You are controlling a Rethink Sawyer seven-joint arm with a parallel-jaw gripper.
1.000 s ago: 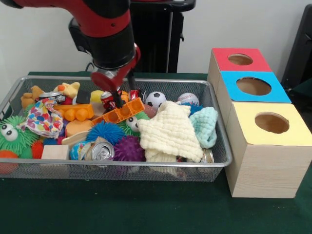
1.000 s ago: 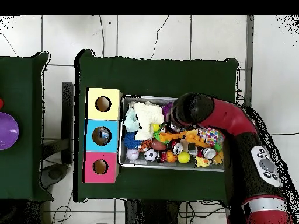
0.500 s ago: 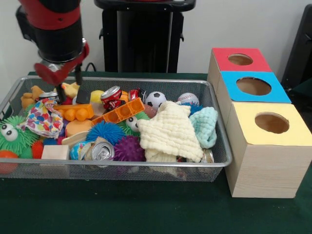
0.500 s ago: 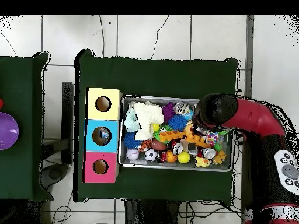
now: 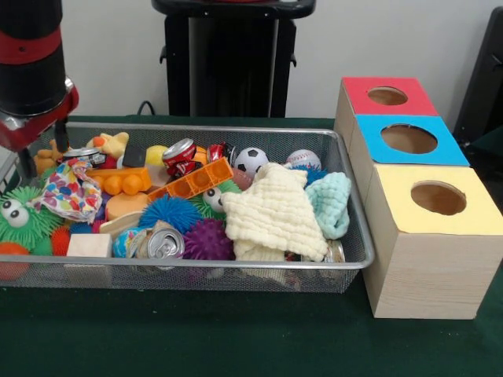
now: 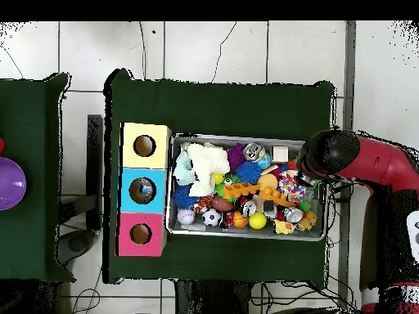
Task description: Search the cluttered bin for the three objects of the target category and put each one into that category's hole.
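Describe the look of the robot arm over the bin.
The arm is a thick cylinder, black with a red band and a red lower rim. From above it shows a red link ending in a round black joint. Dark fingers hang below it.

My red and black arm [image 6: 372, 163] hangs over the right end of the wire mesh bin [image 6: 245, 237]; gripper hidden under it. Bin packed with toys: cream knitted cloth [image 6: 204, 163] at left end, black-and-white soccer ball [image 6: 212, 217] beside white baseball [image 6: 258, 220]. Left of bin: yellow-, blue-, red-topped wooden box [image 6: 144, 189], one hole each.
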